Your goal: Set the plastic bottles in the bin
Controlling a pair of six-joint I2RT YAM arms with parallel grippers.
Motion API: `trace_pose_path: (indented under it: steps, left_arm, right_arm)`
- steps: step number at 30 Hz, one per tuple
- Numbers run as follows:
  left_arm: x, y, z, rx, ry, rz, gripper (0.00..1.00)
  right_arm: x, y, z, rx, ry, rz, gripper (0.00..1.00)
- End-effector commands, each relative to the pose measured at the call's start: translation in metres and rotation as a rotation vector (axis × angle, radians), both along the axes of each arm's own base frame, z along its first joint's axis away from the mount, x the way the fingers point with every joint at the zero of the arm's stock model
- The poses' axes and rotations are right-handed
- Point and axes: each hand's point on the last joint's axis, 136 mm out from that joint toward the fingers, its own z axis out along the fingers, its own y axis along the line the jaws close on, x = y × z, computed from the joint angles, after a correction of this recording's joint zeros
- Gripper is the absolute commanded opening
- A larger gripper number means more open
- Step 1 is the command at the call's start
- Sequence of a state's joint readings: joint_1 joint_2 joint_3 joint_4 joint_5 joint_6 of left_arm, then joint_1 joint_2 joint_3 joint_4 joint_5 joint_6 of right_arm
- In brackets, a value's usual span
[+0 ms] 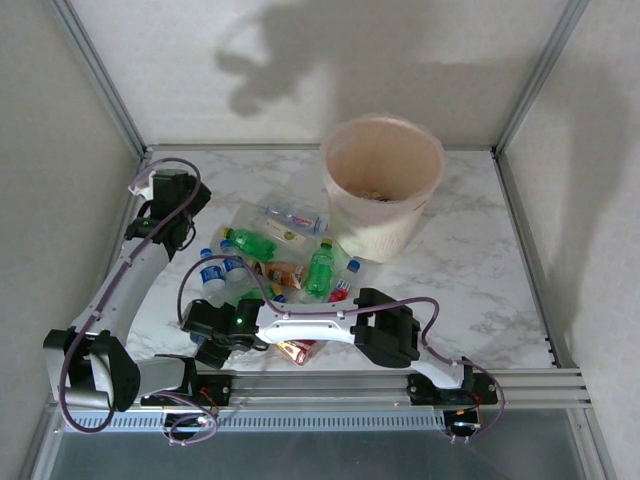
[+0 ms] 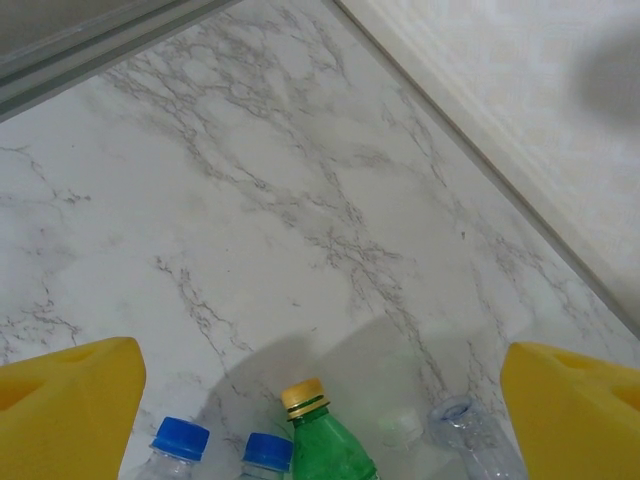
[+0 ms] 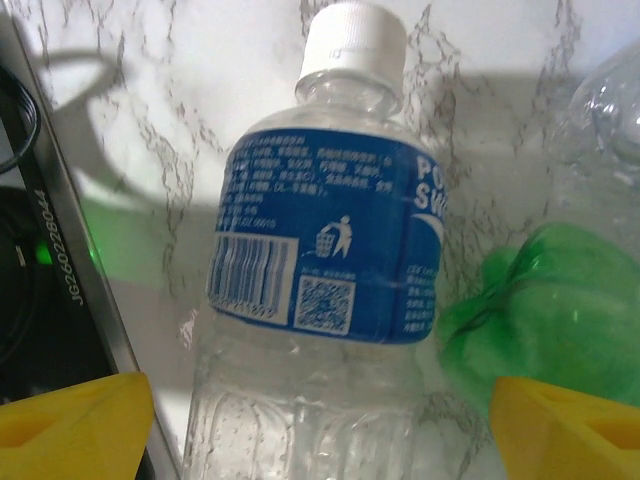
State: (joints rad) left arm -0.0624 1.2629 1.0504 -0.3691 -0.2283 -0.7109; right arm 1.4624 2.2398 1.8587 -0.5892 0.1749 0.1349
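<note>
Plastic bottles [image 1: 290, 262] lie in a loose heap at the centre of a marble table [image 1: 470, 290], just below and left of the bin [image 1: 385, 232], which stands at upper centre. Right claw [image 3: 320, 430], at the heap's lower left, is wide open and grips nothing; a clear bottle with a blue label [image 3: 320, 250] lies between its yellow fingers [image 3: 70, 425], with a crushed green bottle [image 3: 560, 310] beside it. Left claw [image 2: 320, 410], at the heap's upper left, also gapes empty, with a green bottle [image 2: 325, 450] and two blue caps [image 2: 180, 438] low in its view, between its fingers.
</note>
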Motion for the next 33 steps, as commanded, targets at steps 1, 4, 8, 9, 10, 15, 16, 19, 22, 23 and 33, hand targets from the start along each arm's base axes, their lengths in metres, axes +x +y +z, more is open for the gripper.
trace_pose_path:
  steps: [1,4,8,9,10,15,16,19,22,23,33]
  left_arm:
    - [-0.005,0.004,0.006,-0.007,-0.021,0.016,0.92]
    - [-0.006,0.005,0.006,-0.004,-0.019,0.018,0.92]
    - [-0.007,0.005,0.001,-0.005,-0.012,0.019,0.92]
    - [-0.007,0.005,0.000,-0.007,-0.010,0.017,0.91]
    - [-0.008,0.004,-0.001,-0.010,-0.010,0.016,0.91]
    - [-0.011,0.002,-0.007,-0.022,-0.005,0.006,0.91]
    - [-0.012,0.002,-0.008,-0.023,-0.002,0.005,0.91]
    - [-0.014,0.001,-0.011,-0.025,0.002,0.002,0.91]
    - [-0.015,0.001,-0.013,-0.026,0.002,-0.001,0.91]
    - [-0.015,0.000,-0.014,-0.027,0.004,-0.004,0.91]
    - [-0.018,-0.002,-0.021,-0.041,0.012,-0.013,0.90]
  right_arm:
    - [-0.010,-0.006,0.024,0.010,-0.014,0.003,0.88]
    - [-0.015,-0.008,0.029,0.015,-0.004,0.007,0.88]
    - [-0.018,-0.013,0.014,-0.008,0.018,0.005,0.87]
    - [-0.018,-0.015,0.008,-0.019,0.021,0.001,0.86]
    - [-0.018,-0.015,0.005,-0.023,0.022,-0.001,0.86]
    - [-0.019,-0.015,-0.013,-0.043,0.037,-0.008,0.86]
    - [-0.020,-0.014,-0.016,-0.045,0.043,-0.005,0.85]
    - [-0.020,-0.013,-0.026,-0.054,0.051,-0.010,0.85]
    - [-0.017,-0.012,-0.034,-0.060,0.056,-0.022,0.84]
    - [-0.016,-0.013,-0.036,-0.063,0.060,-0.024,0.84]
    - [-0.003,-0.012,-0.040,-0.058,0.054,-0.061,0.70]
